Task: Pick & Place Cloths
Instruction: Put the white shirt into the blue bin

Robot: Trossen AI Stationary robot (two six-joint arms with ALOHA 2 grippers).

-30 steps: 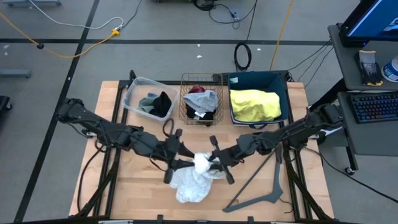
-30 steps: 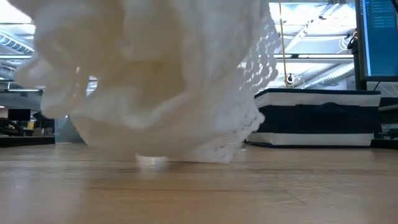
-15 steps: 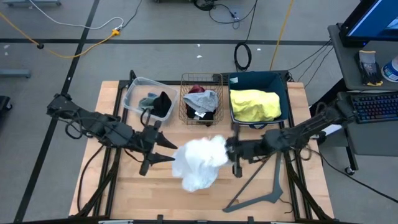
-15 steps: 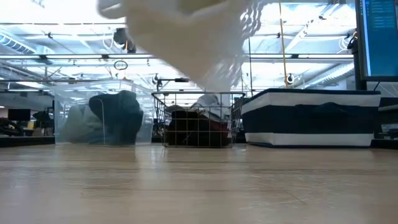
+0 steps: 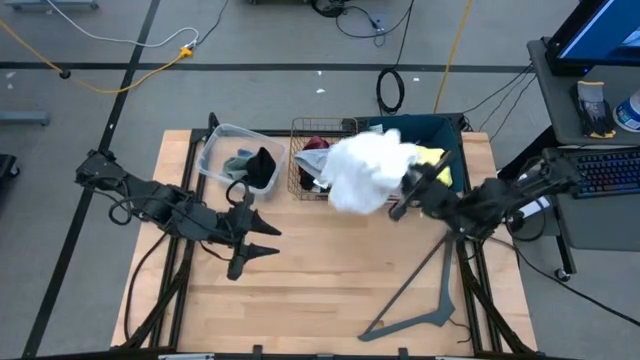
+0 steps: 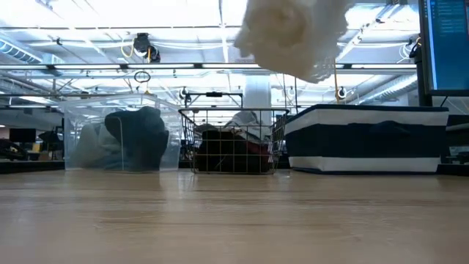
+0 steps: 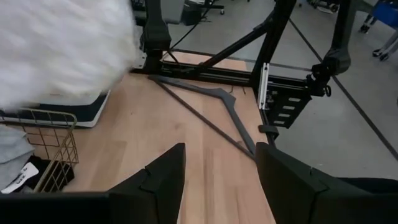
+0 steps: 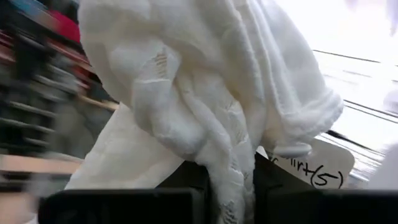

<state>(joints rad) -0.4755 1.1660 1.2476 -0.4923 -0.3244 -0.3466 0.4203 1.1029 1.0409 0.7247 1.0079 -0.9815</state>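
On the wooden table [image 5: 330,280], your right gripper [image 5: 405,188] pinches the white cloth [image 5: 365,170], which hangs toward nine o'clock over the wire basket [image 5: 300,165]; the left gripper [image 5: 262,240] waits spread.

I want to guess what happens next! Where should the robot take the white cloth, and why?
Probably a bit further over the dark bin before letting go. The right tool holds the white cloth lifted between the wire basket and that bin, where a yellow cloth already lies.
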